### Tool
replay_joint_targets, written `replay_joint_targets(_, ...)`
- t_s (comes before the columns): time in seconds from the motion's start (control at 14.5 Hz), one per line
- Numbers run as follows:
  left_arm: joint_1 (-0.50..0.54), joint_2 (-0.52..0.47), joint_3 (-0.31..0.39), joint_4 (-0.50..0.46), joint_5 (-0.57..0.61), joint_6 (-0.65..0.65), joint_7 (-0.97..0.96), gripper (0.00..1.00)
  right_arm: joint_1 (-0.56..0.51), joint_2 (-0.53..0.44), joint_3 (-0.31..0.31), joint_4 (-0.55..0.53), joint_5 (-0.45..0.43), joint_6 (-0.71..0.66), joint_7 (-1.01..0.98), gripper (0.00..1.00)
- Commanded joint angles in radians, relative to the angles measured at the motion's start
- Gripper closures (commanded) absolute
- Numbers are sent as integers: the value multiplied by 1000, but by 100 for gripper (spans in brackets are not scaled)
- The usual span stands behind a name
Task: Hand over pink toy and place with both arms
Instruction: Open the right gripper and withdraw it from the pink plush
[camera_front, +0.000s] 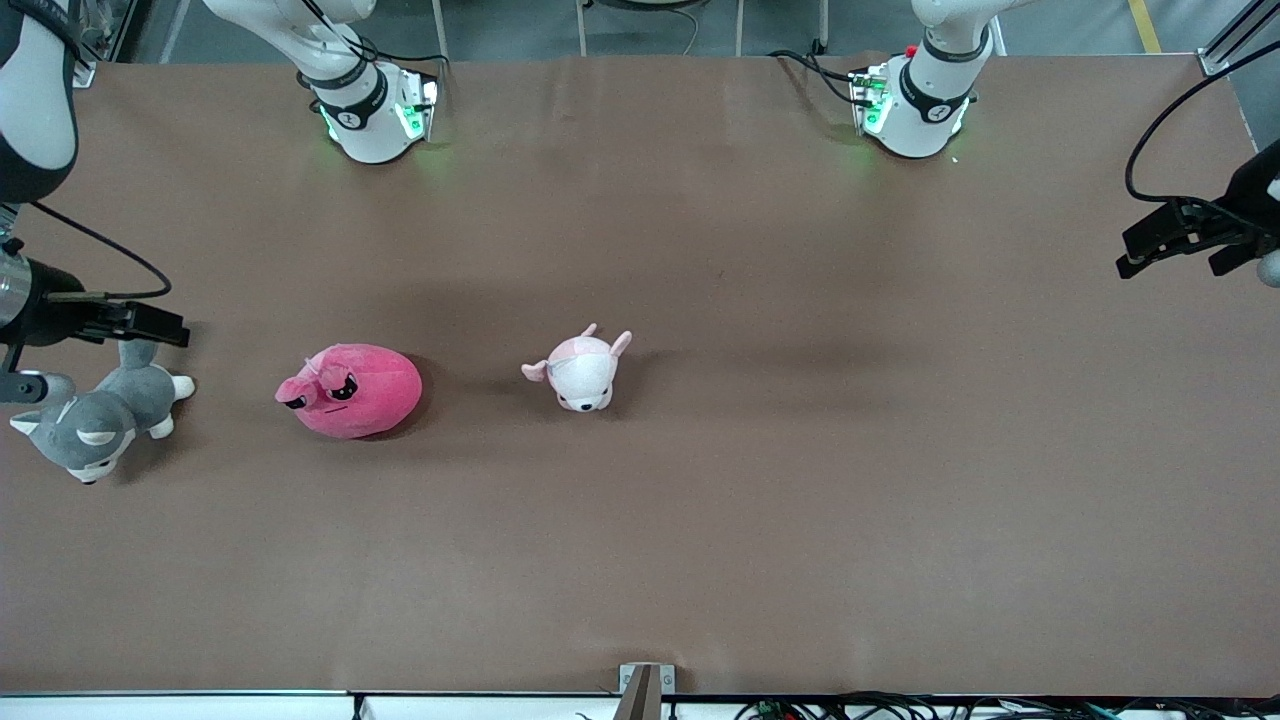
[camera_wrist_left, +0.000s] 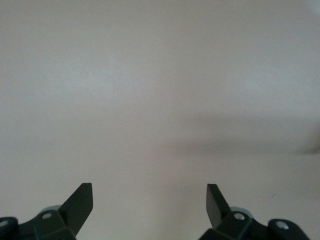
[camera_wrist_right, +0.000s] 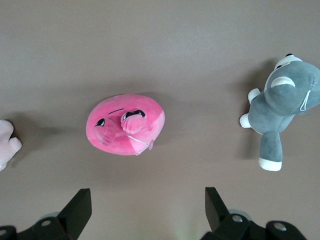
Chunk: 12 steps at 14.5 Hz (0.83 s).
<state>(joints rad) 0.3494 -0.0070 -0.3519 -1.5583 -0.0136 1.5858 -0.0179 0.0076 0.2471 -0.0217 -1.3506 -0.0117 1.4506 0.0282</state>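
No text, label, brand, number or sign could be read anywhere. A small dark mark sat on each white robot base (camera_front: 375, 120), too small to make out.

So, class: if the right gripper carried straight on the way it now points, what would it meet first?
Probably the pink toy, which lies roughly centred ahead of the open right gripper in the right wrist view. The grey dog plush sits off to one side. Depth is unclear.
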Motion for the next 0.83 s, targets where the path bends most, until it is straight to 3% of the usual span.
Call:
replay_joint_targets(0.0,2,7,-7,18,7,0,16,0,-1,-96,2,-94,-10,10,2,0)
replay_joint_targets(0.28,-18,13,19,17,4,0,16,0,-1,-218,2,-223,-10,57,2,0)
replay_joint_targets(0.34,-67,13,62,17,4,0,16,0,-1,-242,2,-244,-10,60,2,0)
replay_joint_targets(0.62,-393,12,397,18,6,-7,18,0,-5,-287,0,-251,-10,51,-2,0)
replay_joint_targets(0.76,-435,10,435,18,6,-9,16,0,-3,-304,0,-251,-10,47,-2,0)
